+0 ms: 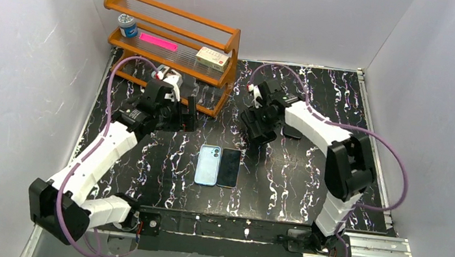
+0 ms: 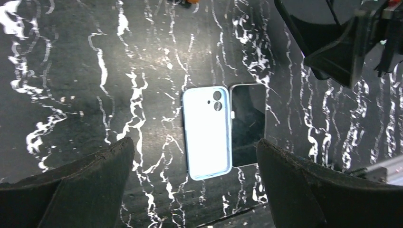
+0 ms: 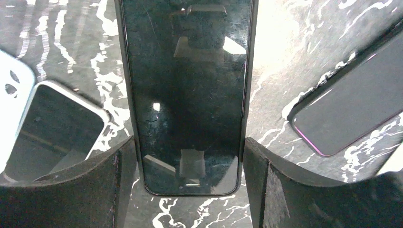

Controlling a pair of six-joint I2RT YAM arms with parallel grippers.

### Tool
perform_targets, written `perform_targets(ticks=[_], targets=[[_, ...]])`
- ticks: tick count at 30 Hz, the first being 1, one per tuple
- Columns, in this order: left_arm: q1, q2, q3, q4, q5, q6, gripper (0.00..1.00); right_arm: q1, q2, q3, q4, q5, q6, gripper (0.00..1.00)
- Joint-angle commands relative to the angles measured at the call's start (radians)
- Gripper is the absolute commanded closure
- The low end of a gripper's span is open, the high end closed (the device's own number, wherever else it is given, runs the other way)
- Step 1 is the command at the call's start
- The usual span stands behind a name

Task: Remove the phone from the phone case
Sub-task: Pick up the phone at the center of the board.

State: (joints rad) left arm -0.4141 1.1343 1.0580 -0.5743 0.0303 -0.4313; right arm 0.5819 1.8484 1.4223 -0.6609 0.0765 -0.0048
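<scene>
Site: black table [image 1: 283, 188] veined in white, plain white walls on three sides. Item one, my right gripper [image 3: 189, 145]: fingers [image 3: 119, 183] set part-way in, one against each long edge of the cased phone [image 3: 190, 90] near its lower end, gripping it so far as I can see. That phone is a dark glass slab, screen towards my wrist camera, with a thick black border that I take for the case. Whether its back rests on the table I cannot tell. Handling, by my judgement: stiff, fairly weighty for its size, glass face slick and breakable, the case lip probably the only pliant part. Pinching the long edges holds it securely but also presses the case onto the phone, so freeing it likely calls for a second hold at a corner, peeling the lip back there. Item two, my left gripper [image 2: 194, 145]: fingers spread wide, nothing between them, hanging above a light-blue case [image 2: 206, 137] that looks empty, with a bare phone [image 2: 247, 126] just beside it, both flat at the table's middle. Item three: a third phone [image 3: 351, 109], magenta-edged, flat on the table near my right fingers, apart from them. Item four: a wooden rack [image 1: 232, 50] at the far left, holding small goods.
</scene>
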Motion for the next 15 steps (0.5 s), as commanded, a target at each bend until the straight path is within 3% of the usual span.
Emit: perform_targets(ticks=[1, 6, 15], targets=[[0.005, 0.040, 0.061, -0.041, 0.140, -0.018, 0.02, -0.001, -0.143, -0.023, 0.061, -0.105, -0.126, 0.99], [0.005, 0.080, 0.102, -0.041, 0.211, -0.037, 0.02, 0.010, -0.235, -0.059, 0.082, -0.237, -0.256, 0.99], [0.004, 0.157, 0.182, -0.052, 0.383, -0.009, 0.02, 0.122, -0.468, -0.213, 0.167, -0.400, -0.672, 0.99]])
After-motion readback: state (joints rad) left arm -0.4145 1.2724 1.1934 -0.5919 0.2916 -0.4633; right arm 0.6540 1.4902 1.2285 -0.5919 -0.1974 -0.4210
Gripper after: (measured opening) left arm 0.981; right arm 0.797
